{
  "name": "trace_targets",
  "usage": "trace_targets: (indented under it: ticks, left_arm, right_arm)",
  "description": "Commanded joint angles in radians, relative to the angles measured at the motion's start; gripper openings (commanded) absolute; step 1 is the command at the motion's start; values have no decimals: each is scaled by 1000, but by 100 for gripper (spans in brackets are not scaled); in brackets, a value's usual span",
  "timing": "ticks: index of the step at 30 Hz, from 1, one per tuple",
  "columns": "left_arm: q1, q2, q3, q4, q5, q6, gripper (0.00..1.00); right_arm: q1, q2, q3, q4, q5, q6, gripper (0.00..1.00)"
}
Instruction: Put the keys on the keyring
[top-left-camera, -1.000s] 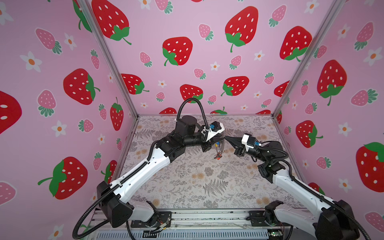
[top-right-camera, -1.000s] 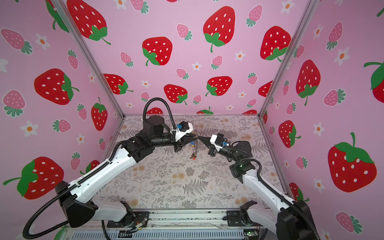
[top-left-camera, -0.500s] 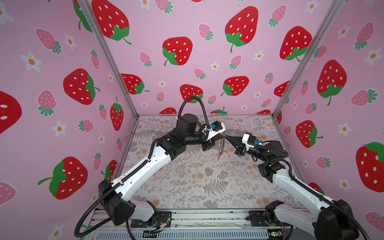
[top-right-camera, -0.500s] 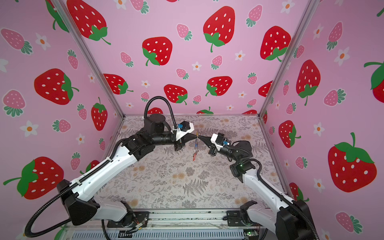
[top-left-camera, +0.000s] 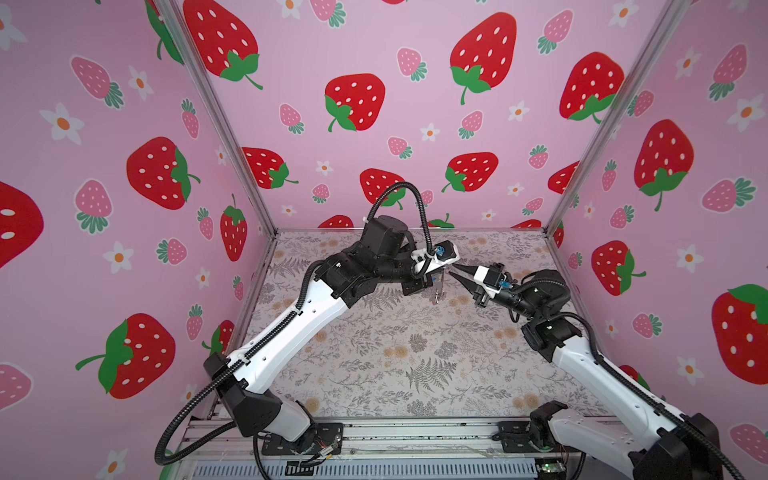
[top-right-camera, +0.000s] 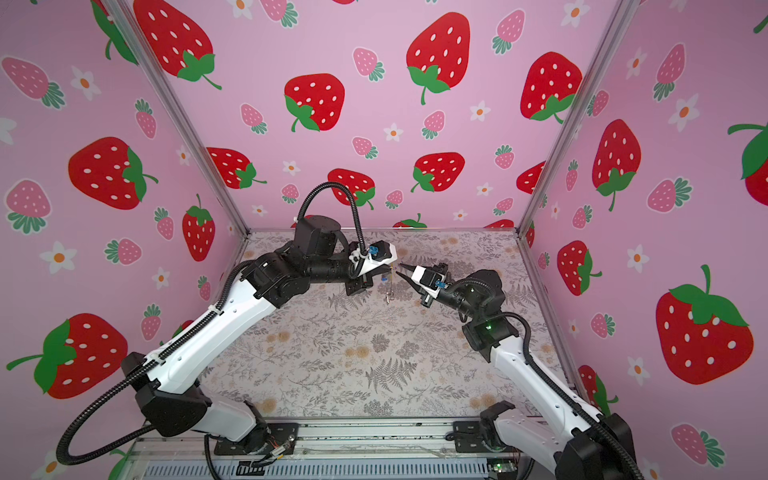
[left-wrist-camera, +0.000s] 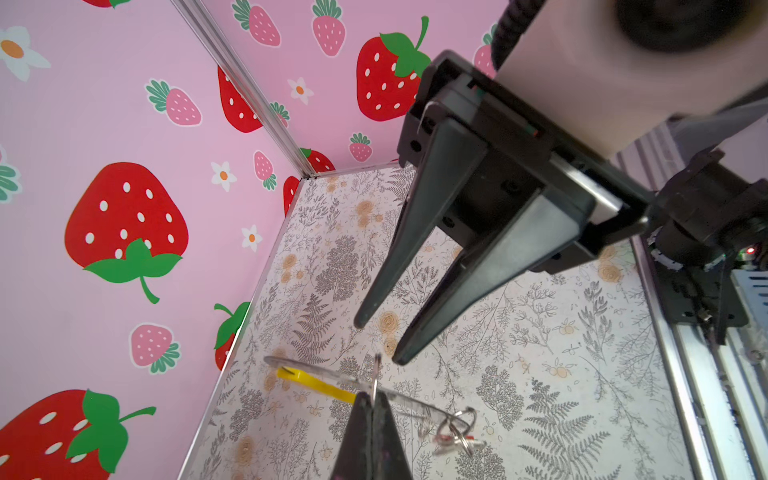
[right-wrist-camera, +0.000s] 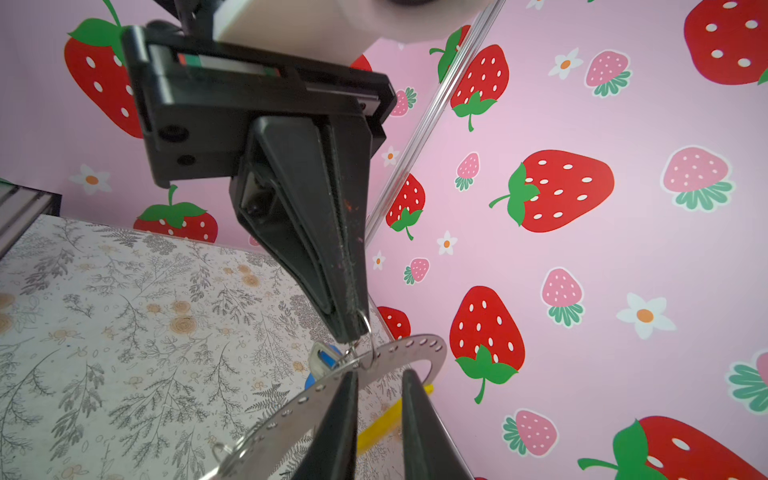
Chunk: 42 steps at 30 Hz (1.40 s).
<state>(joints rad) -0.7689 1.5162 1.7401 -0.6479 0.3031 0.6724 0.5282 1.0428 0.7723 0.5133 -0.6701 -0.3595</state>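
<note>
Although the two grippers pointed at each other tip to tip above the far part of the flowered table, only the left one had a hold. The left gripper was clenched, its fingers pressed flat together on a small wire ring. That ring hooked over the rim of the hoop, a flat grey band with a row of holes. The hoop hung from it in the air, clear of the table. In both top views it showed only as a thin line dropping straight down below the left gripper.

The right gripper was released, its jaws standing apart with nothing between them. Its fingertips sat just short of the hoop's rim, and whether they touched it could not be told.

A blue tag hung just beside the small wire ring. A red tag hung with a few small rings farther along the hoop. The left gripper's tips lay between it and the yellow section. The metal of the keys was too small to make out.
</note>
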Motion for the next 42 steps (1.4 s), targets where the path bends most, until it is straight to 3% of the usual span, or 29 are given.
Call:
trace_targets:
  ticks: [1,12,34,42]
  left_arm:
    - [-31,21,75,-122,-119,105,0]
    - [-80,70,166,-213,-246,153,0]
    - [-107,83,200,-210,-226,130,0]
    - [-107,76,196,-204,-213,131,0]
  right_arm:
    - [2,-17,32,-87,10,-91,22]
    - [6,-19,27,-56,-36,-91,22]
    - [36,16,10,27,-61,-20,14]
    - [38,16,3,25,-25,-19,16]
